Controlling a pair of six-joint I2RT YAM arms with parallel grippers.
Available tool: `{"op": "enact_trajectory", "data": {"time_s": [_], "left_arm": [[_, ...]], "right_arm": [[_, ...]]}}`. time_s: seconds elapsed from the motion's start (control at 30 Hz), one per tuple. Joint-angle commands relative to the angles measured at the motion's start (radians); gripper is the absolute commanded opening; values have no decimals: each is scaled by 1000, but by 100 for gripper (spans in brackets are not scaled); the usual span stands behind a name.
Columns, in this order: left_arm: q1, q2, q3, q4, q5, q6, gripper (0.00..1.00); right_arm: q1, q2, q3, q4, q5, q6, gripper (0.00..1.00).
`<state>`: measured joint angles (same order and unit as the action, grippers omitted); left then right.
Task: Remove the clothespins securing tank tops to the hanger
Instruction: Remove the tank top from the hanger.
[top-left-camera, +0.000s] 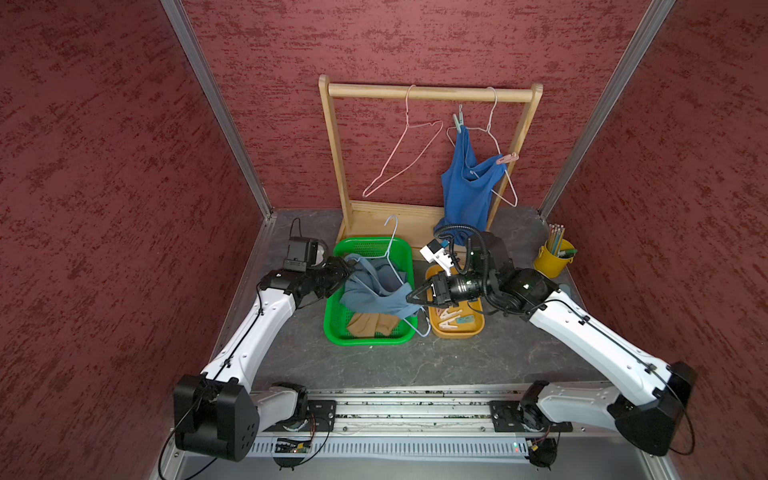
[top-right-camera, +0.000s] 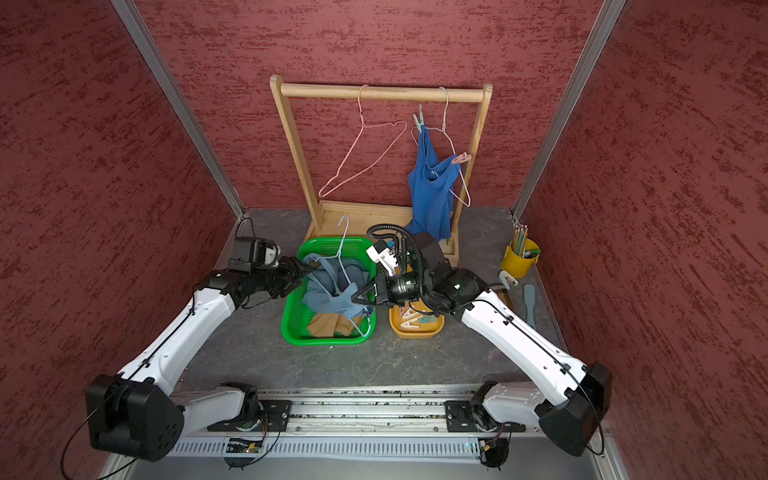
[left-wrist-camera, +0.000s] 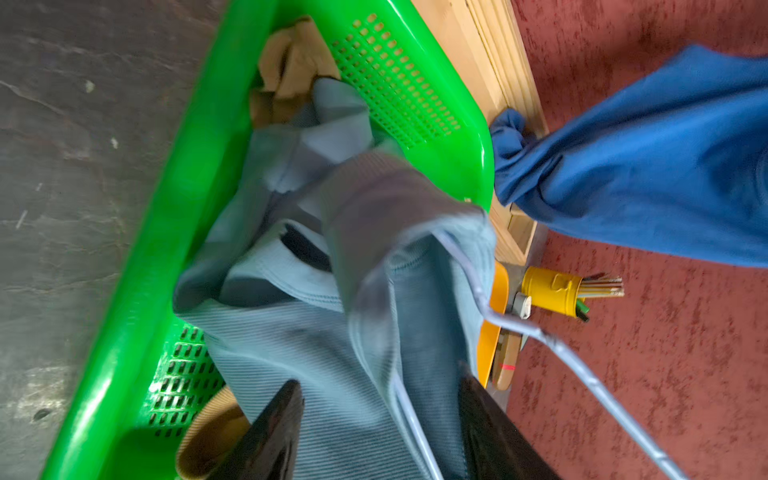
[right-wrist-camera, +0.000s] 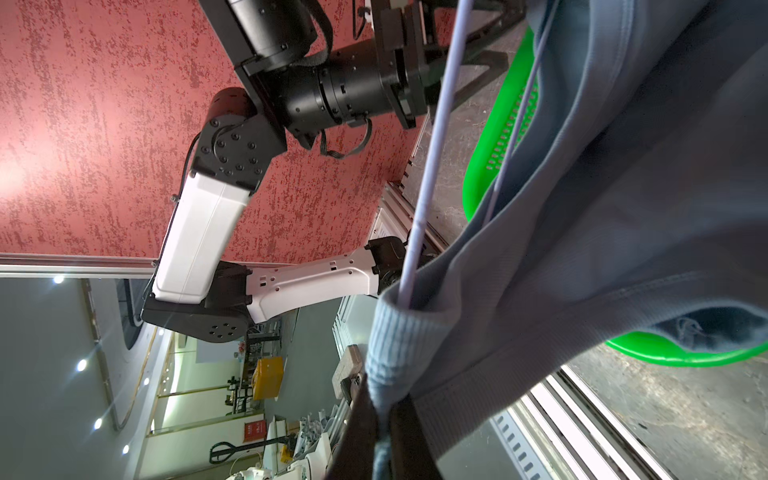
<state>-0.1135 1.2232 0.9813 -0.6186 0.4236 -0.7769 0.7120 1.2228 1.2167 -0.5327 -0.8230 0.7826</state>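
The royal blue tank top (top-left-camera: 467, 187) hangs from a white hanger (top-left-camera: 494, 137), pinned by a teal clothespin (top-left-camera: 457, 122) and a pink clothespin (top-left-camera: 508, 158). The grey-blue tank top (top-left-camera: 374, 291) is still on a pale blue hanger (top-left-camera: 392, 257), stretched above the green basket (top-left-camera: 332, 328). My right gripper (right-wrist-camera: 386, 411) is shut on a strap of this top. My left gripper (left-wrist-camera: 380, 380) stands open around the top's fabric and the hanger wire (left-wrist-camera: 582, 365). A tan tank top (top-left-camera: 370, 326) lies in the basket. Several loose clothespins (top-left-camera: 451, 320) lie in the orange tray (top-left-camera: 457, 334).
The wooden rack (top-left-camera: 432, 92) stands at the back, with an empty pink wire hanger (top-left-camera: 403, 153) on its bar. A yellow cup of pencils (top-left-camera: 552, 257) sits at the right edge of the table. Red walls enclose both sides.
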Motion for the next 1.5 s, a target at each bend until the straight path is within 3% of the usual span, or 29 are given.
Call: {"op": "enact_trajectory", "data": {"time_s": [0.0,0.23,0.37,0.5,0.8,1.1,1.37,1.47], "left_arm": [[28,50,27,45,101,47,56],[11,144,74,109,144,29,51],[11,167,77,105,135,28,29],[19,180,101,66,112,56,13],[49,199,146,28,117,89,1],[97,204,187,-54,111,134,0],[167,195,164,-7,138,70,0],[165,208,175,-26,148,74,0]], "right_arm": [[6,-53,-13,100,-9,47,0],[12,-70,-34,147,-14,83,0],[17,-53,-27,153,-13,80,0],[18,-55,-29,127,-1,66,0],[18,-143,-143,118,25,75,0],[17,-191,-184,125,38,84,0],[21,-243,-173,196,-37,149,0],[21,-227,-125,117,-42,105,0]]}}
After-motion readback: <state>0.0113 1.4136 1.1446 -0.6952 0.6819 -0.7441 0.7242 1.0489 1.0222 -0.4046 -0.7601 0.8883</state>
